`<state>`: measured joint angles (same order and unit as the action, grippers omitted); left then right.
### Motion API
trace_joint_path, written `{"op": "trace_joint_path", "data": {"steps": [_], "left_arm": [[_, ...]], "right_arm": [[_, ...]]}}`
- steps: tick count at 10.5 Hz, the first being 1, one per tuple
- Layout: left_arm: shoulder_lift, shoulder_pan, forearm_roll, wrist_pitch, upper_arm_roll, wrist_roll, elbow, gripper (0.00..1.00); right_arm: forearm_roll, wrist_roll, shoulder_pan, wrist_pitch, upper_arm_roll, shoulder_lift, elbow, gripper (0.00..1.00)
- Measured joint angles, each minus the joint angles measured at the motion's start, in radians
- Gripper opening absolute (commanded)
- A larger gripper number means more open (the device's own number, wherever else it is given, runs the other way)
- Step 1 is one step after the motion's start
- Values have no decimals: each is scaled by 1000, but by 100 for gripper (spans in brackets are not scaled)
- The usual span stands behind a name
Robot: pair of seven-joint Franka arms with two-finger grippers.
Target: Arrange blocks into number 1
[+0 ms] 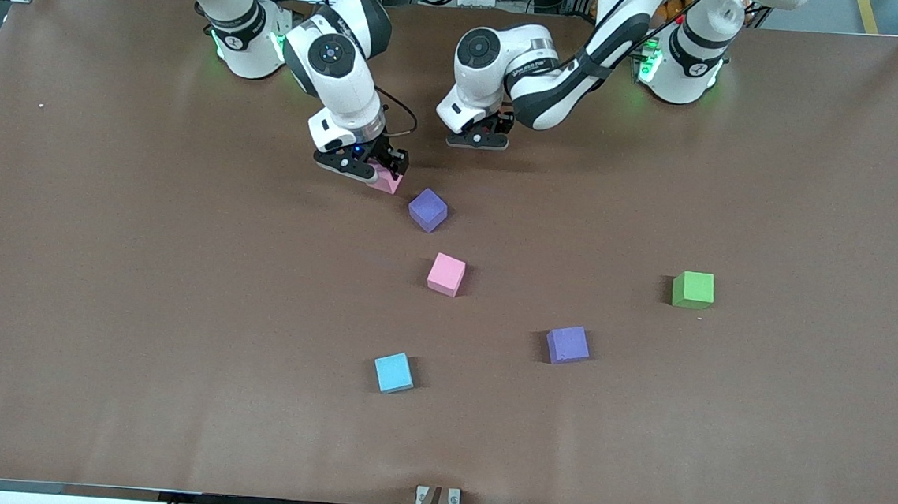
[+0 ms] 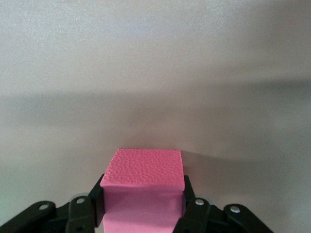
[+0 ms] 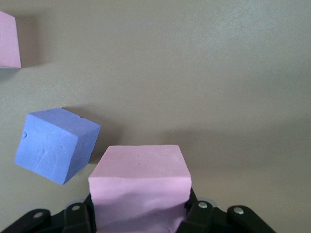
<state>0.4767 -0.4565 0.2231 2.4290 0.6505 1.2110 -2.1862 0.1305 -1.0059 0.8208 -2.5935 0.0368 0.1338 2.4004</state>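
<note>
The right gripper (image 1: 376, 169) sits well above the worktop (image 1: 100, 275), its fingers (image 3: 77, 213) pinching a pale pink block (image 1: 385, 180), holding it still near a purple block (image 1: 427, 209), apparently to extend a diagonal line. A second pink block (image 1: 447, 274) lies nearer the camera along that line, which suggests the stroke of the numeral is forming. The left gripper (image 1: 479, 137) hovers near the arms' bases, fingers (image 2: 95, 204) clamped on a deeper pink block (image 2: 144, 187), probably waiting its turn. Another purple block (image 1: 567, 344), a green cube (image 1: 692, 289) and a light blue cube (image 1: 393, 372) lie apart.
</note>
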Motion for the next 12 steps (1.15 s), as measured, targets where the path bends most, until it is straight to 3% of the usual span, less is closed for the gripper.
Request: {"op": "trace_joint_path", "data": {"steps": [8,9,10,12], "left_arm": [[-5,0,6,2,7,0,-9,0],[-5,0,6,2,8,0,-9,5],[-5,0,6,2,8,0,-9,99],[-4,1,6,2,9,0,-14,100]], "right_arm": [[0,0,0,0,0,0,0,57],[0,0,0,0,0,0,0,57],[0,0,0,0,0,0,0,57],[0,0,0,0,0,0,0,57]]}}
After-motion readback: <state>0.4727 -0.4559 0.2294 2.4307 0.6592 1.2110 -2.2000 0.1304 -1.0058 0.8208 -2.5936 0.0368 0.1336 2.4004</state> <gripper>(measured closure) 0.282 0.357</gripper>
